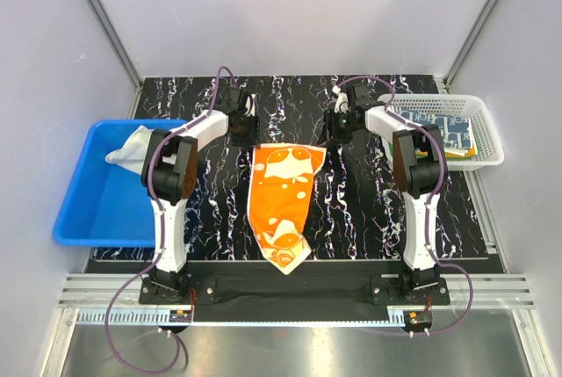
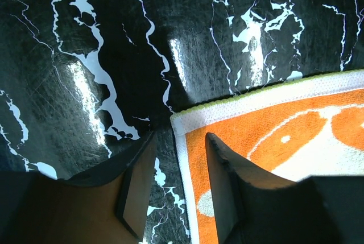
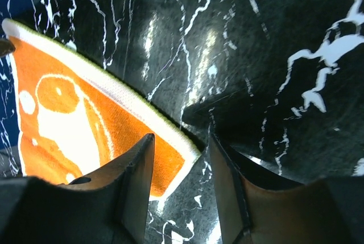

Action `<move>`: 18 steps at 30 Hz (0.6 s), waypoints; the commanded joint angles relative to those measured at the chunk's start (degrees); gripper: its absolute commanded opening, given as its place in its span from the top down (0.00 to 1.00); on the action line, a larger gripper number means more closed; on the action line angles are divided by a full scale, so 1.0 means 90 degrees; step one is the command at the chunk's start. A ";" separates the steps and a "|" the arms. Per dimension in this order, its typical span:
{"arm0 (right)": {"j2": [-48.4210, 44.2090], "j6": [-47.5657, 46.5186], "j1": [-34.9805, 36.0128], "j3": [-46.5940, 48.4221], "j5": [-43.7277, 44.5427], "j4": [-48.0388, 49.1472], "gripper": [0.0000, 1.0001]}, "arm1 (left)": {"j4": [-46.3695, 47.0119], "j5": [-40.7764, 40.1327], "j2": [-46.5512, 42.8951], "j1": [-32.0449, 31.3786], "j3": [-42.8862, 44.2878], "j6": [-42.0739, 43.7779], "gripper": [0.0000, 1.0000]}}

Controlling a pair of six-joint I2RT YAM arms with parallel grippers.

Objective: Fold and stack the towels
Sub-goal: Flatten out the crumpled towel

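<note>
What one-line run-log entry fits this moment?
stage: pre-grasp | orange towel: spread on table | left hand: open, straddling far-left corner | right hand: open, straddling far-right corner | white basket: folded towels inside

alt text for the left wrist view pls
The left gripper stands open, its two dark fingers astride a corner of an orange towel with a white border. The towel lies flat on a black table veined with white.

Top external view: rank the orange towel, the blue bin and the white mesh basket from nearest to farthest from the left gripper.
1. Orange towel, in the middle; its far-left corner sits right at the left gripper.
2. Blue bin, out on the left side.
3. White mesh basket, far right, clearly the farthest.
</note>
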 commanded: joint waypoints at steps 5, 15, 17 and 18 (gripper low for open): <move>-0.0324 -0.0085 0.0192 -0.0353 0.0175 -0.0187 0.50 | -0.0173 0.0002 0.0031 0.0020 0.0063 0.0346 0.54; -0.0568 -0.0251 0.0241 -0.0792 0.0518 -0.0334 0.51 | -0.0331 0.0412 0.0364 0.0020 0.0094 0.0317 0.62; -0.0588 -0.0261 0.0231 -0.0870 0.0469 -0.0305 0.54 | -0.0282 0.0470 0.0364 0.0020 0.0055 0.0288 0.63; -0.0588 -0.0261 0.0241 -0.0900 0.0421 -0.0247 0.55 | -0.0263 0.0471 0.0374 0.0020 0.0045 0.0278 0.65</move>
